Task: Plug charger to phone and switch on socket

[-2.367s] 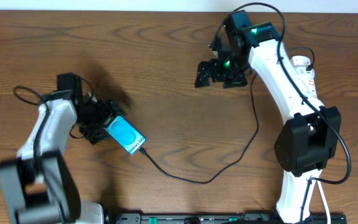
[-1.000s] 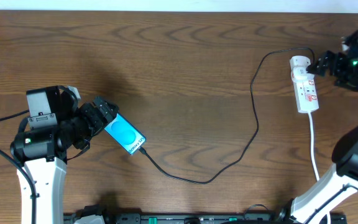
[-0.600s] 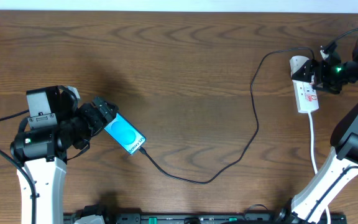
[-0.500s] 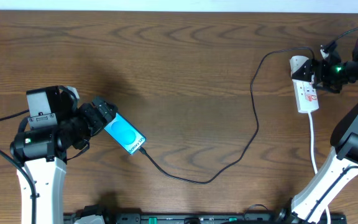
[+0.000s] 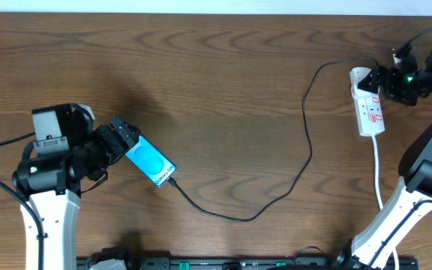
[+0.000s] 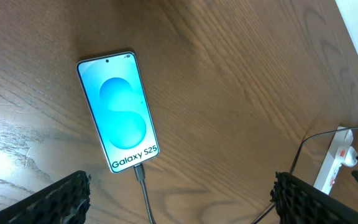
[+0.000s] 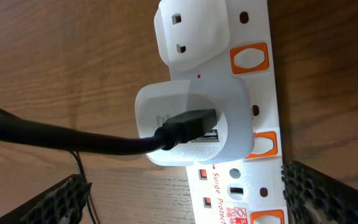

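The phone lies flat at the left with its light blue screen up, and shows in the left wrist view. The charger has its small tip in the phone's lower end. Its black cable curves right and up to a white adapter in the socket. My left gripper is open and empty just left of the phone. My right gripper is open and hovers over the socket's upper end. Orange switches line the socket's side.
The socket's white cord runs down toward the right arm's base. A second white adapter sits in the socket's end outlet. The socket also shows far off in the left wrist view. The table's back edge runs along the top.
My right arm swung from mid-table out to the right, then came in over the socket's upper end and eased slightly back right. My left arm shifted posture early on. Phone and cable are unmoved.
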Robot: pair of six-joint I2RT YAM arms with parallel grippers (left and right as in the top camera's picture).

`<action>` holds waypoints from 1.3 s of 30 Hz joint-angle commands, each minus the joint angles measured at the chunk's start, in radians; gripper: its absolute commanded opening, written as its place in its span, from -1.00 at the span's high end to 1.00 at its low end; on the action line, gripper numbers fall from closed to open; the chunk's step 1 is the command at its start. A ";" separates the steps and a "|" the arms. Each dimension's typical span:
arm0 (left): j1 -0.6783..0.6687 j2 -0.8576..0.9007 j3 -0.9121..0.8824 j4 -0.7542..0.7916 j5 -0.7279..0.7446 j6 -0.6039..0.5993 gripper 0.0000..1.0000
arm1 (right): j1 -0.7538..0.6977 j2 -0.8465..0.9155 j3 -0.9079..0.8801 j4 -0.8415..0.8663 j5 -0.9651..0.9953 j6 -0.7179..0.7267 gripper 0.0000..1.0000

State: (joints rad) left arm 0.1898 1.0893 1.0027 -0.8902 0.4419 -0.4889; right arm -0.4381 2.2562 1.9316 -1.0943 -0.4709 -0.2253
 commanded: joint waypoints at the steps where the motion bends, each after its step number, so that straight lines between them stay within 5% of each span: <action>1: 0.001 -0.004 -0.002 -0.004 -0.010 0.024 -0.88 | 0.008 0.023 0.015 0.003 0.001 0.031 -0.99; 28: 0.001 -0.004 -0.002 -0.014 -0.010 0.024 -0.89 | 0.061 0.053 -0.023 0.022 0.020 0.124 -0.99; 39: 0.001 -0.001 -0.002 -0.014 -0.010 0.024 -0.88 | 0.079 0.053 -0.180 0.140 0.015 0.171 -0.99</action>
State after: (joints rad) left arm 0.1898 1.0893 1.0027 -0.9012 0.4419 -0.4885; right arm -0.3950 2.2627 1.8149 -0.9447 -0.4065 -0.0978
